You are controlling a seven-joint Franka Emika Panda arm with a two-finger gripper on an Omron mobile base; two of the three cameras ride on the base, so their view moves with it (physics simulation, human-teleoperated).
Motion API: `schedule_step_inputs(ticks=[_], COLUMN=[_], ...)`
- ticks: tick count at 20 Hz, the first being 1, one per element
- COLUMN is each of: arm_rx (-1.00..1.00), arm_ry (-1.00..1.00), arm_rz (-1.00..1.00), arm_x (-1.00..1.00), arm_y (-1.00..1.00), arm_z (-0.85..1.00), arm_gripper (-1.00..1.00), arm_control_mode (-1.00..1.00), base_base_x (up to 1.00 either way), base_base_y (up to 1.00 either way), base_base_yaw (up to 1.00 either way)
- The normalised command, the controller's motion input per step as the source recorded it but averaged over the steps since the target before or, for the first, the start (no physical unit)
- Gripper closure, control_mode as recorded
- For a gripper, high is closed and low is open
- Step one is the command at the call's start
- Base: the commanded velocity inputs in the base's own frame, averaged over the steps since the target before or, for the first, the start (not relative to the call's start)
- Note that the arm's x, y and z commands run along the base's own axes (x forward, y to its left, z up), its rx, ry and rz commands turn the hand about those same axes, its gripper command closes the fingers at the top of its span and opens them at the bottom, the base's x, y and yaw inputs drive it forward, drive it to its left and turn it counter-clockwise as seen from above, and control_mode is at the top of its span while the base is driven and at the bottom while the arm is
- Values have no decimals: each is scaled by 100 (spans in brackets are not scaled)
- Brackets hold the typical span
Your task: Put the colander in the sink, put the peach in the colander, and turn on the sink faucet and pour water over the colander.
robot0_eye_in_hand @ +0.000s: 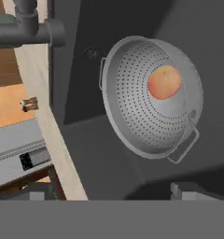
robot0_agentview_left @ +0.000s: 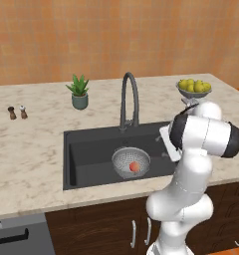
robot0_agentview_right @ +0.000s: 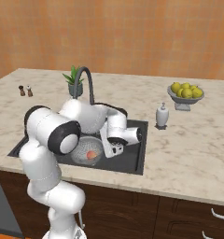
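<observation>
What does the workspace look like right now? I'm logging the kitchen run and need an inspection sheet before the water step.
Surface: marble counter around a dark sink.
Job's things: colander sits in the sink; peach lies inside the colander; sink faucet stands behind the basin, no water seen running.
Clutter: potted plant, two small shakers, fruit bowl, white dispenser bottle on the counter.
Grippers: gripper open, above the sink beside the colander, holding nothing.
Cables: nothing seen.
Surroundings: orange wall, dark cabinets below the counter.
</observation>
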Motion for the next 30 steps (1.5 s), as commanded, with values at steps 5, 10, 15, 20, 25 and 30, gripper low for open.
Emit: schedule_step_inputs(ticks=[5, 10, 15, 20, 25, 30], arm_rx=[20, -7, 34, 37, 27, 39], arm_ry=[-29, 16, 0, 21, 40, 23], arm_rz=[-14, -4, -39, -20, 0, 0], arm_x=[-68, -8, -22, -7, 2, 28], arm_y=[-14, 8, -2, 0, -1, -37], arm_z=[89, 53, 47, 52, 65, 22], arm_gripper=[-100, -100, -100, -100, -100, -100], arm_control_mode=[-100, -100, -100, -100, -100, -100], base_base_x=[0, 0, 0, 0, 0, 0], base_base_y=[0, 0, 0, 0, 0, 0], base_base_yaw=[0, 0, 0, 0, 0, 0])
